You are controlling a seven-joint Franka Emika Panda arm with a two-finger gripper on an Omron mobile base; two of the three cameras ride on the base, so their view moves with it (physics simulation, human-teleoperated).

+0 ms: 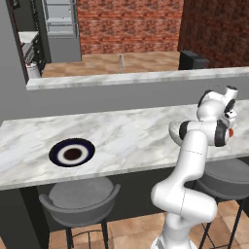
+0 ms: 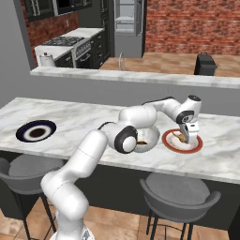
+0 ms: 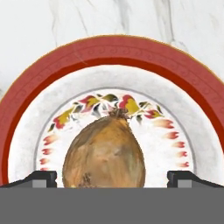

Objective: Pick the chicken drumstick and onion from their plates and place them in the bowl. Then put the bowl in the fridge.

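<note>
Right base view shows the long white marble counter [image 2: 84, 119] running across the room, with two grey round stools [image 2: 180, 194] tucked under it. Far back by the brick wall stands the tall grey fridge [image 2: 125, 28]. The white robot arm [image 2: 89, 154] bends up from the lower left and reaches across the counter to the right. On the left side of the counter lies the flat round plate with a navy rim, white ring and dark middle [image 2: 36, 131], well apart from the other things. Near the arm's elbow sits the deep round white bowl [image 2: 146, 140], and something orange-brown shows inside it, too small to tell more. Just beside the bowl, to its right, lies the flat round plate with a red-orange rim [image 2: 183, 142]. The gripper [image 2: 188, 136] hangs low over this plate, pointing down. From the hand view, the small round tan-golden onion [image 3: 104, 155] sits in the middle of the red-rimmed plate, on its painted flowers. The two dark fingertips [image 3: 40, 178] stand wide apart, one on each side of the onion, not touching it.
</note>
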